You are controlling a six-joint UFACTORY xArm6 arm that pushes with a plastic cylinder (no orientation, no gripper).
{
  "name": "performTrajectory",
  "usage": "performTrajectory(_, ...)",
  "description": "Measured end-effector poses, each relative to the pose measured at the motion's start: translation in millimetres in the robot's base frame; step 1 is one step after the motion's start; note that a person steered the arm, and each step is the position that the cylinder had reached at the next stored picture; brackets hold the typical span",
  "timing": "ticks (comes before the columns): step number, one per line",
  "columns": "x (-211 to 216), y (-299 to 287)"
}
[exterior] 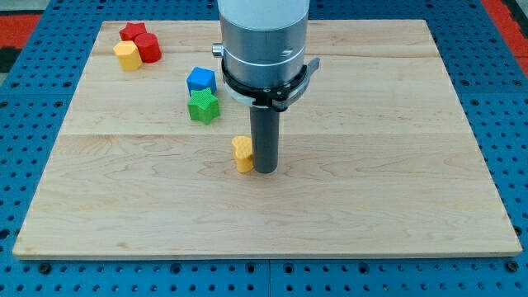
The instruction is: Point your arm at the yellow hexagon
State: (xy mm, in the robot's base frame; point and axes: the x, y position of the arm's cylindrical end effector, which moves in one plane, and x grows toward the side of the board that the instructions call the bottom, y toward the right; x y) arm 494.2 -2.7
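Note:
The yellow hexagon [127,55] lies near the board's top left corner, touching a red cylinder-like block [148,48] on its right, with a red star [132,32] just above. My tip [265,170] rests on the board near the middle, far to the lower right of the yellow hexagon. A second small yellow block [242,153] stands right beside my tip on its left, touching or nearly touching the rod.
A blue block [200,81] and a green star [203,106] sit together between the tip and the top left group. The wooden board [396,206] lies on a blue perforated table. The arm's grey body [262,41] hides part of the board's top middle.

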Motion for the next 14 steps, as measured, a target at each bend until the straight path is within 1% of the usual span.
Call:
performTrajectory(1, -2, 0)
performTrajectory(3, 13, 4)
performTrajectory(5, 20, 4)
performTrajectory(6, 36, -28)
performTrajectory(7, 45, -87)
performTrajectory(8, 45, -130)
performTrajectory(9, 45, -148)
performTrajectory(11, 43, -156)
performTrajectory(12, 15, -167)
performTrajectory(14, -73, -216)
